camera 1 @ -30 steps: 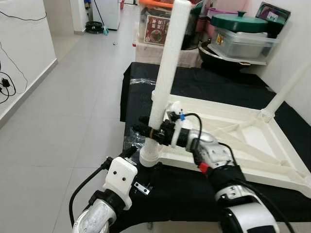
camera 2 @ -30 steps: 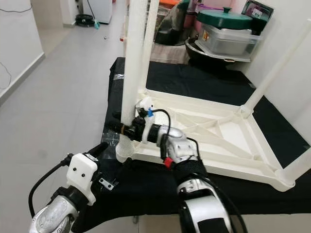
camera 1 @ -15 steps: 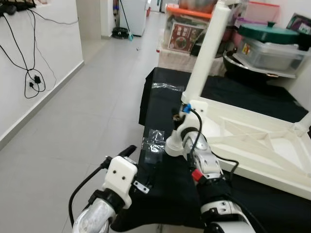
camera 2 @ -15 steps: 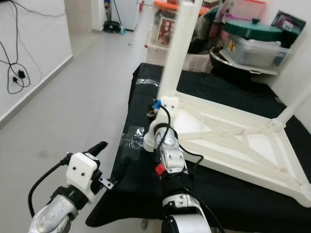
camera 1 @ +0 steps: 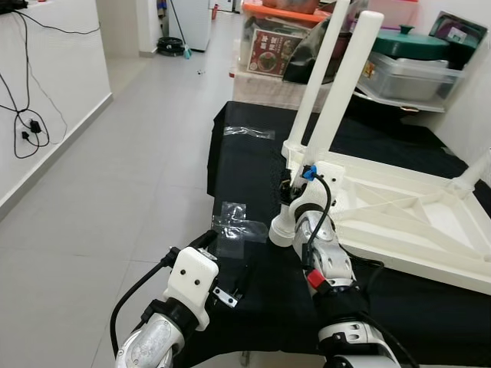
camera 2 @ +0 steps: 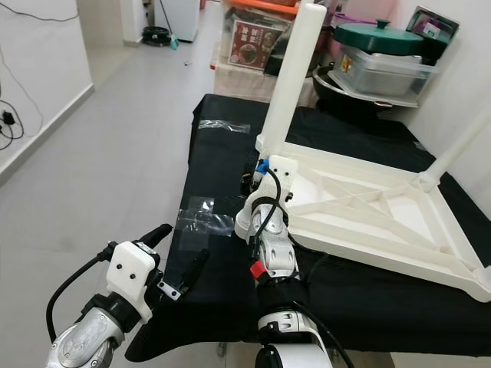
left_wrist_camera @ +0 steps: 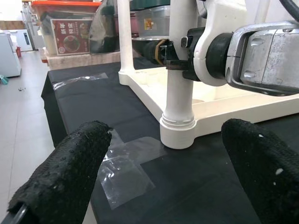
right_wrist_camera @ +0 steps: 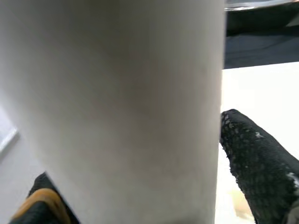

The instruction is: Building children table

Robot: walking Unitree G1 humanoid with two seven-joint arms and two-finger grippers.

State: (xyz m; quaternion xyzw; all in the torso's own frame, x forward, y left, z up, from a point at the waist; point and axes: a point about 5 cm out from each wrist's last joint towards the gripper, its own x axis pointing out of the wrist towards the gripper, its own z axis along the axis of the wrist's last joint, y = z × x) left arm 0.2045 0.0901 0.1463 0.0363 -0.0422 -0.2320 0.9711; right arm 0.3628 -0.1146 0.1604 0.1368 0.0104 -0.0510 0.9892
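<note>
A white children's table (camera 1: 399,257) lies upside down on a table draped in black cloth (camera 1: 253,153). At its near left corner a white leg (camera 1: 345,100) stands in the round socket (camera 1: 282,230), leaning slightly. My right gripper (camera 1: 290,192) is open around this leg just above the socket; in the right wrist view the leg (right_wrist_camera: 117,102) sits against one black finger (right_wrist_camera: 257,158). Another leg (camera 1: 318,73) stands at the far left corner. My left gripper (camera 2: 176,251) hangs open low at the near edge, its fingers (left_wrist_camera: 65,177) pointing at the socket (left_wrist_camera: 177,133) from a distance.
Patches of clear tape (camera 1: 230,218) lie on the cloth near the socket. Storage boxes (camera 1: 268,46) and a green-lidded pot (camera 1: 414,46) crowd the back. Tiled floor (camera 1: 115,176) stretches to the left, with cables (camera 1: 27,123) on the wall.
The camera has shifted, so the whole scene sits differently. My right gripper is now open around the leg at the socket. The left gripper remains low and open.
</note>
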